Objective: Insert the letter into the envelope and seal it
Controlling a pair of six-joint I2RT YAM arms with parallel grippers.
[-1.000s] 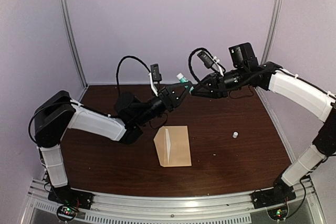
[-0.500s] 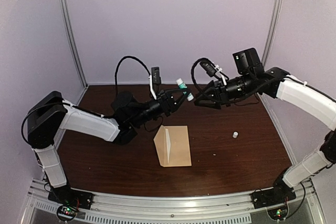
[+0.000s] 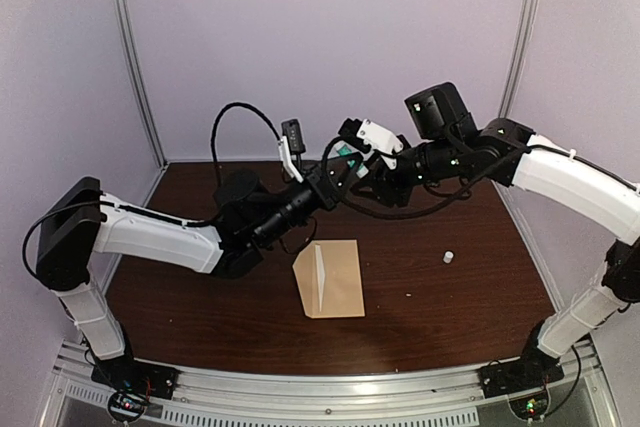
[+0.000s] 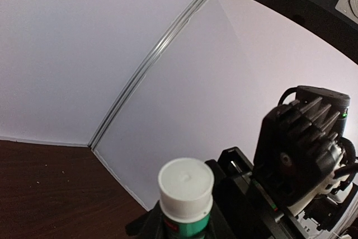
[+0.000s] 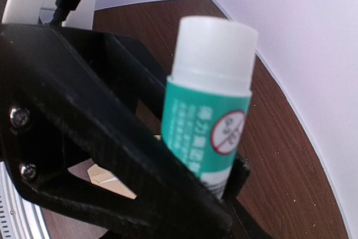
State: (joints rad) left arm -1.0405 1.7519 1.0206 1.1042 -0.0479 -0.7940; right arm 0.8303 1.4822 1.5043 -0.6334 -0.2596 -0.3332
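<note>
— What is held by the left gripper (image 3: 340, 169)?
— A glue stick (image 5: 210, 116) is clamped in it, high above the table. The envelope (image 3: 340, 282) is seen lying flat below, well apart.
— And the right gripper (image 3: 368, 175)?
— It is found just beside the stick; its spread cannot be told.

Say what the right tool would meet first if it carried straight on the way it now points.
Most likely the glue stick, gripped in the left tool: the right tool points at its white-capped end from close by. How near they are is hard to judge from above.
</note>
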